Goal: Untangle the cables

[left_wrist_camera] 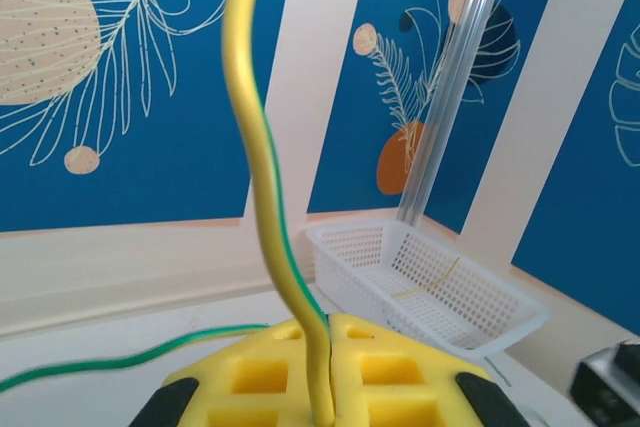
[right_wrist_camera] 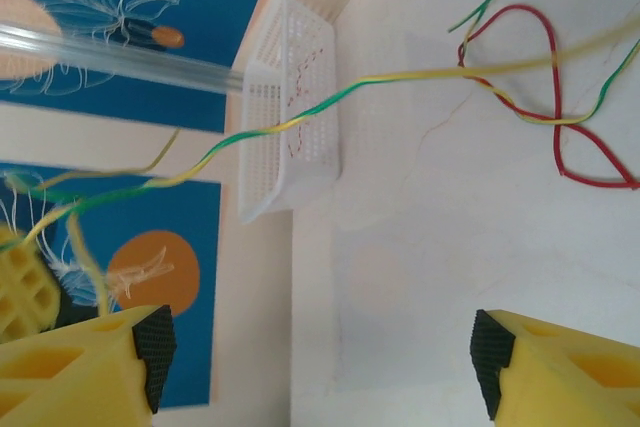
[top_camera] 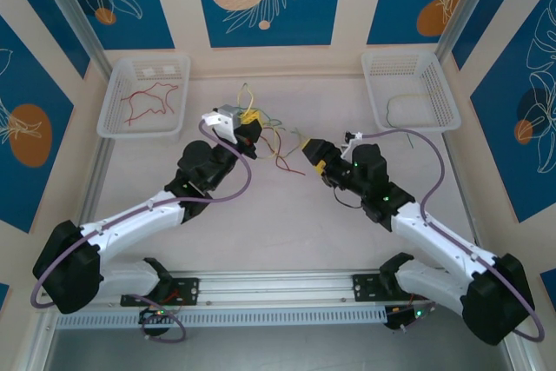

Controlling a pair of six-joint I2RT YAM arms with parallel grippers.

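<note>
The tangled cables (top_camera: 280,141) are seen on the table (top_camera: 287,223) between the two grippers, at mid-depth. The left gripper (top_camera: 249,132) is clenched on a yellow-green cable (left_wrist_camera: 262,147), which is pinched between the yellow fingers (left_wrist_camera: 290,342) and rises upward from them. The right gripper (top_camera: 310,152) is released just right of the tangle, its fingers spread wide apart with nothing gripped. A red cable (right_wrist_camera: 553,47) is looped on the table beyond it, crossed by yellow-green strands. Red strands are laid in the far left basket (top_camera: 111,102); a pale strand is laid in the far right basket (top_camera: 447,93).
</note>
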